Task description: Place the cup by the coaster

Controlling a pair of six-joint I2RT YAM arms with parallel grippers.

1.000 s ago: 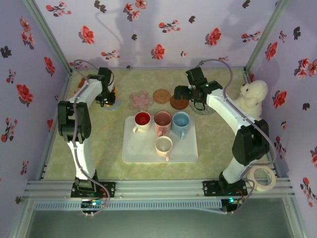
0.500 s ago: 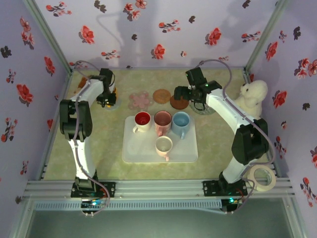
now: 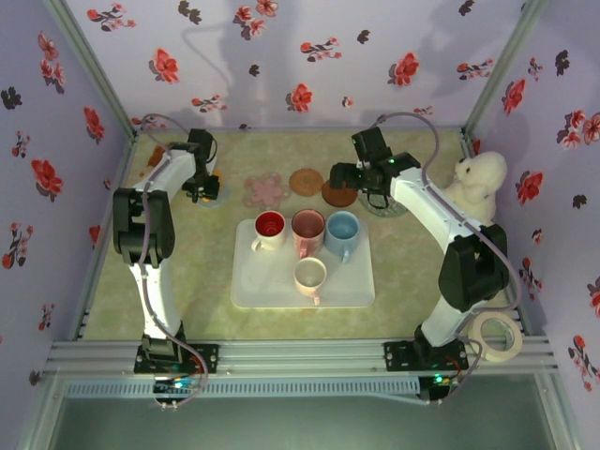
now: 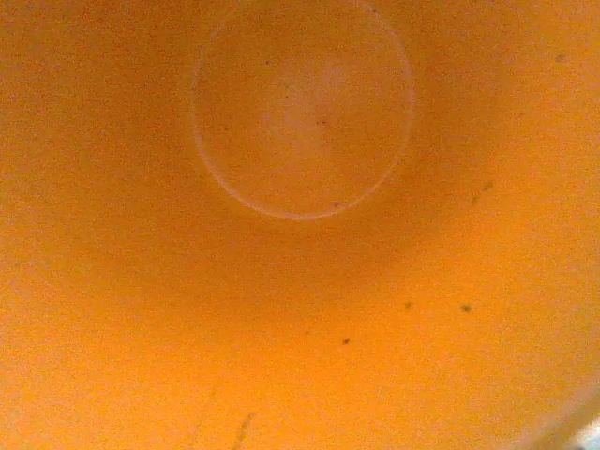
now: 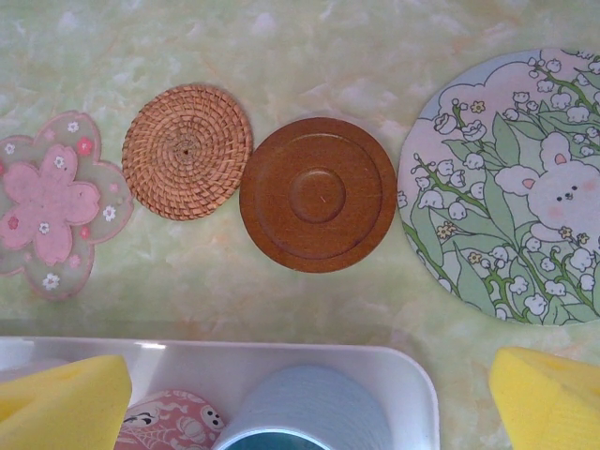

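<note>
The orange cup (image 4: 300, 234) is at the far left of the counter (image 3: 206, 272), under the left claw (image 3: 204, 186). The left wrist camera looks straight down into the cup's orange inside and shows the round ring of its bottom. The arm hides the jaws from above, so it cannot be told whether the left claw is gripping the cup or has let go.

To the right lies a row of coasters, with the flower coaster (image 3: 266, 189) nearest the cup but apart from it. Next come the woven coaster (image 3: 306, 180), the brown coaster (image 3: 337, 195) and the bunny coaster (image 5: 506, 187).

The right claw (image 3: 364, 187) hangs above the brown coaster, spread wide with nothing between its yellow pads (image 5: 66, 398).

Nearer the arms, a white tray (image 3: 262, 286) carries a red cup (image 3: 269, 226), a pink cup (image 3: 307, 225), a blue cup (image 3: 342, 228) and a cream cup (image 3: 310, 274).
</note>
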